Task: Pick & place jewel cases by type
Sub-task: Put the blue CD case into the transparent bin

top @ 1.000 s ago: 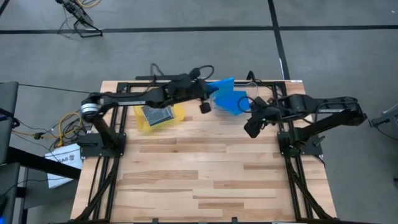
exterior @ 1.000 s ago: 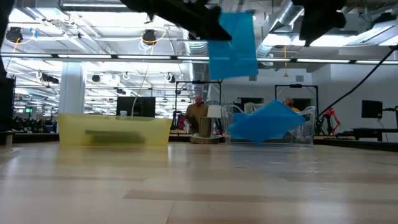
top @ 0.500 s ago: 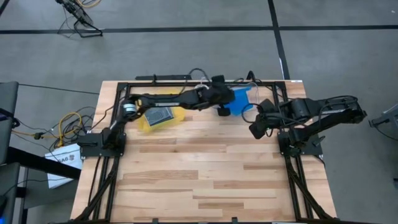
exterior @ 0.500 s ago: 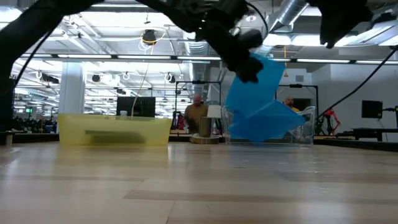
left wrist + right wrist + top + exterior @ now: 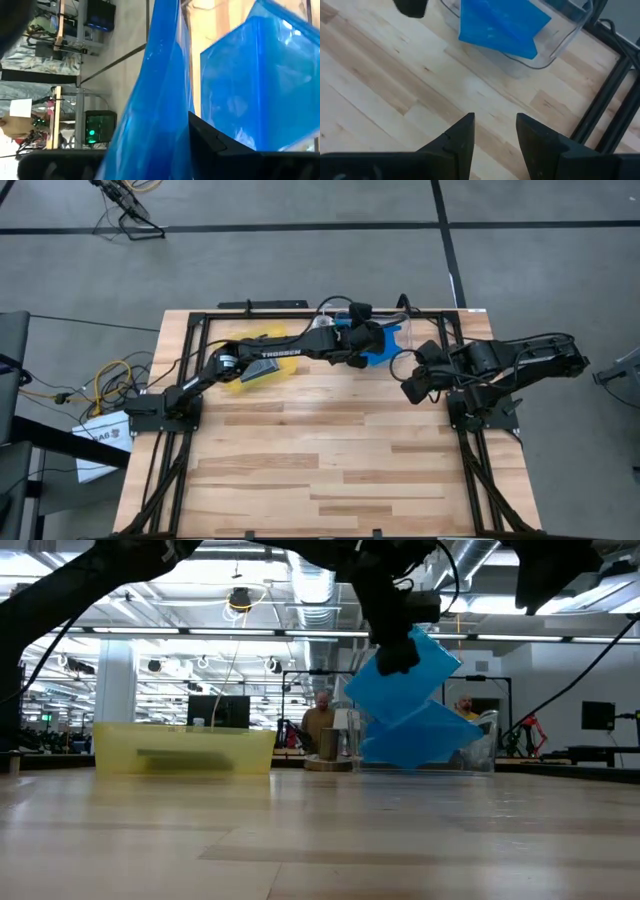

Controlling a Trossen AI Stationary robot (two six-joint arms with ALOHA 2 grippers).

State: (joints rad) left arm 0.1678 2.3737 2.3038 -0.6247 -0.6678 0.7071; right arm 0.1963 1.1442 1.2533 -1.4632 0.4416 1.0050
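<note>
A translucent blue jewel case [image 5: 415,675] hangs tilted over the clear tub [image 5: 487,745] at the table's far right, with my left gripper [image 5: 397,648] shut on it. At least one more blue jewel case [image 5: 502,25] leans slanted inside the tub. A clear-grey jewel case [image 5: 256,367] lies in the yellow tray [image 5: 285,365] at the far left. Near the tub, my right gripper [image 5: 493,131] hovers open over bare wood and holds nothing. My left gripper pinches the blue jewel case between its two fingers at its upper edge [image 5: 405,658]. One dark finger [image 5: 210,140] lies against the case's face [image 5: 155,105]. The fingers come slanting down from the table's left. The case hangs tilted below them; whether its lower edge touches the case in the tub, I cannot tell.
The black frame rails [image 5: 440,320] run along the table's far edge and both sides, close around the tub. The wide wooden tabletop [image 5: 320,450] stretches toward the near edge. People stand in the room beyond the table [image 5: 318,725].
My left gripper has swung toward the table's right edge and down to the tub, rolling as it went. The blue jewel case it carries has tipped from hanging upright to a slant just above the case in the tub.
</note>
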